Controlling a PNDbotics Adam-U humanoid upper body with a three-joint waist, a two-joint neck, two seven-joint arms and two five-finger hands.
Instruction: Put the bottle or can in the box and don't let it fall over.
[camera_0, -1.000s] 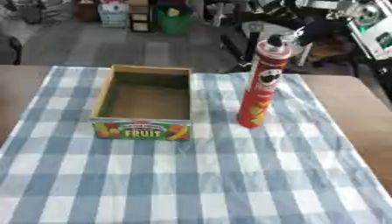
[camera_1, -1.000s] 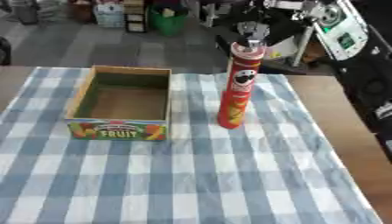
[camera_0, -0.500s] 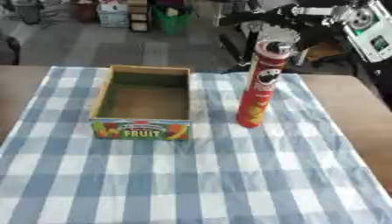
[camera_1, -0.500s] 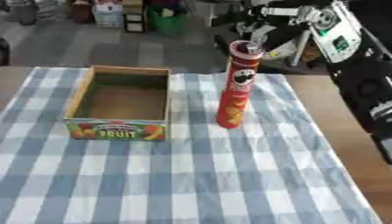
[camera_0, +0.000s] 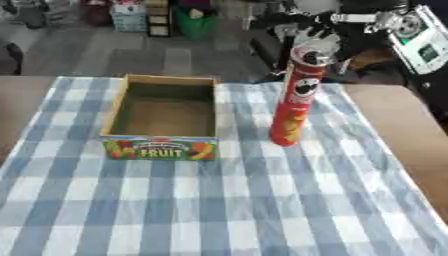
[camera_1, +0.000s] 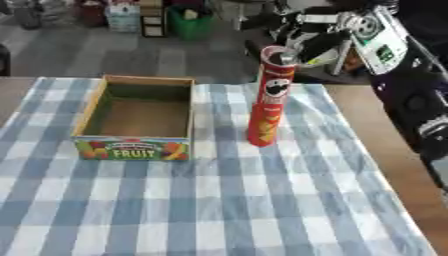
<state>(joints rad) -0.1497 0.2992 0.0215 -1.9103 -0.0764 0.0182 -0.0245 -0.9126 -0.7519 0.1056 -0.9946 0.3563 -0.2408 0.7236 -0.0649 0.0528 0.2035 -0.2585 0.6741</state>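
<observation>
Tall red can upright on the table, right robot hand at its top.

The red can (camera_0: 296, 98) stands upright on the blue checked cloth (camera_0: 219, 200) covering the table (camera_0: 398, 120), just beside the open cardboard box (camera_0: 163, 116), at its 3 o'clock. The box holds nothing and shows a fruit label on its near wall. The right robot hand (camera_1: 308, 44) reaches in from 1 o'clock to the can's rim; whether its fingers grip the can, I cannot tell.

- Can (camera_0: 296, 98): red, shading to yellow-orange near its base.
- Box (camera_0: 162, 118): brown cardboard, its front green with bright fruit print.
- Cloth (camera_0: 219, 205): blue-and-white check.
- Counter (camera_0: 394, 118): brown.
</observation>
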